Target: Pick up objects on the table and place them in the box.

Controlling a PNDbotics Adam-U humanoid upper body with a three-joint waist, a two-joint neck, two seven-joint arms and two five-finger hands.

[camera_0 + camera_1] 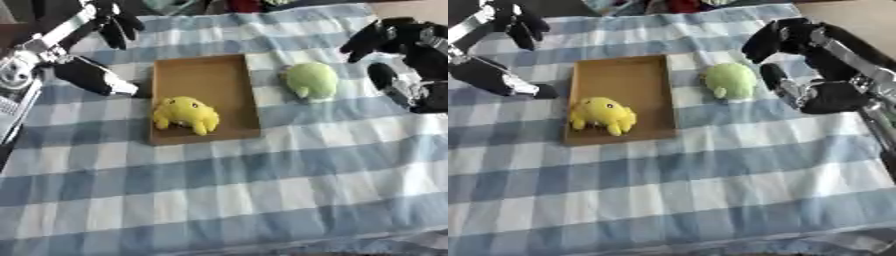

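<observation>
Right eye view showed the green plush toy (pixel 730 80) on the cloth just right of the box (pixel 620 75), with 1 yellow toy (pixel 602 115) already inside. The right hand (pixel 798 60), fingers relaxed and empty, hovered just right of it, nearer than the open left hand (pixel 500 75).

My left hand (pixel 92 75) is on the left side, up near the top. My left arm comes in from the left edge, black with silver parts. The fingers spread apart, some pointing down and my thumb pointing down to the right. It holds nothing.

My right hand (pixel 815 60) is on the right side, up near the top too. Its black fingers are bent a little and hang loose, with the thumb lower down. It holds nothing. My right arm runs off to the right edge.
</observation>
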